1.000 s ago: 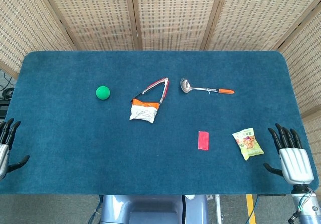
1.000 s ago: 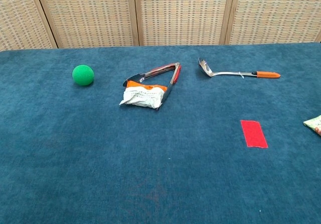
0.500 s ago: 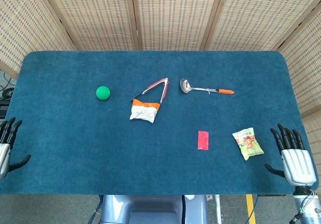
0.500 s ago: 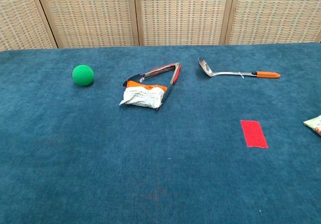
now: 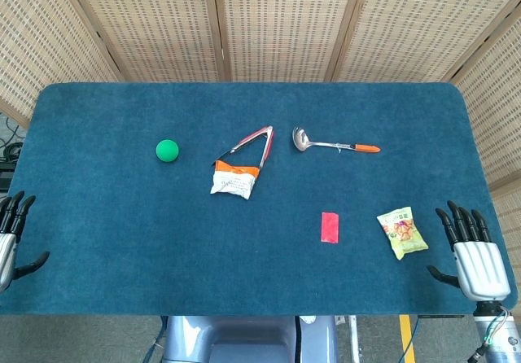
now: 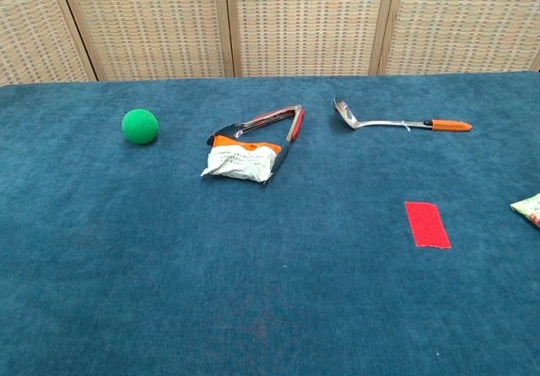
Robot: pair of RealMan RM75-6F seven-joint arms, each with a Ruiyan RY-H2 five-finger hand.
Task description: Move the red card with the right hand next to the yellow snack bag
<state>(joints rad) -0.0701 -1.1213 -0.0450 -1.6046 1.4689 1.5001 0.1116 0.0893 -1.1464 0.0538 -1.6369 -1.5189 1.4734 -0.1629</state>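
Note:
The red card (image 5: 330, 227) (image 6: 427, 223) lies flat on the blue table, a short way left of the yellow snack bag (image 5: 402, 232). Only the bag's left corner (image 6: 529, 208) shows at the chest view's right edge. My right hand (image 5: 476, 256) hovers at the table's front right corner, right of the bag, fingers spread and holding nothing. At the front left edge my left hand (image 5: 8, 242) is open and empty too. Neither hand shows in the chest view.
A green ball (image 5: 167, 150) sits at the left. Mid-table lie red-handled tongs (image 5: 251, 142) partly under an orange-and-white packet (image 5: 234, 178), and a ladle with an orange handle (image 5: 334, 143). Woven screens stand behind the blue table (image 5: 122, 216).
My right hand dipped slightly toward the front edge and came back; nothing on the table has moved.

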